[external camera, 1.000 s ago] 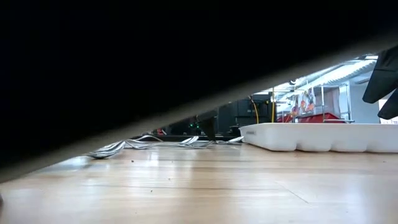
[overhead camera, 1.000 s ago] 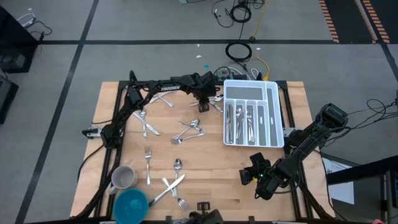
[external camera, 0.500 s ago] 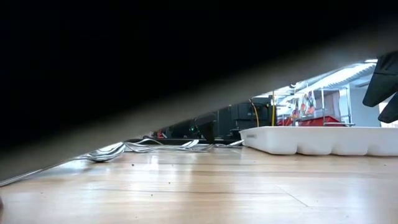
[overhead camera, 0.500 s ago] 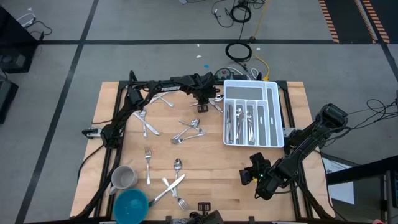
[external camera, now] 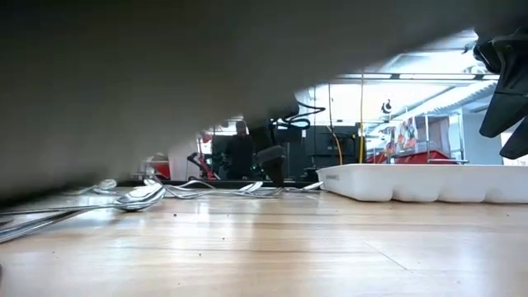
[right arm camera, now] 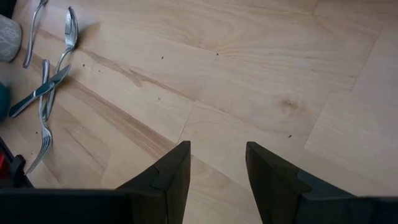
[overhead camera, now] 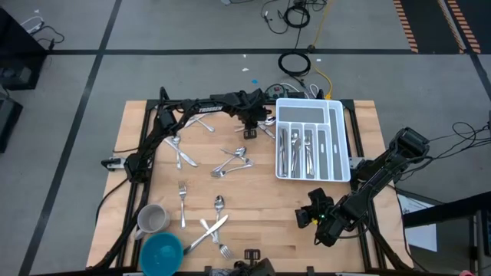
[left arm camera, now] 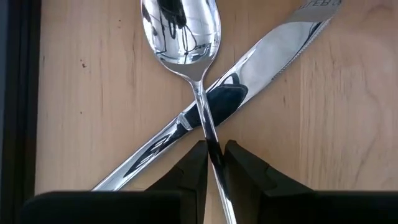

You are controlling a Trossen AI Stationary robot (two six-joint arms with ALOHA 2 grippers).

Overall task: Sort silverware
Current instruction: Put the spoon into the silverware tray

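Left claw (left arm camera: 211, 163): at the far side of the bench (overhead camera: 268, 207), just beside the white organiser tray (overhead camera: 335, 146); its two dark fingers (left arm camera: 193, 168) are pinched in on the slim handle of a spoon (left arm camera: 186, 34).
Held spoon: bowl pointing away from the claw, handle lying across a table knife (left arm camera: 249, 68), the two forming an X on the wood.
Right claw (right arm camera: 216, 177): at the near right part of the bench, over bare wood, fingers parted with nothing between them.
Silverware (overhead camera: 230, 161): loose forks, spoons and knives scattered over the middle and left of the bench; a crossed knife and fork (overhead camera: 212, 234) near the front edge; several pieces already lying in the tray's long compartments.
Other items: a grey metal mug (overhead camera: 152, 218) and a blue bowl (overhead camera: 161, 251) at the near left corner.
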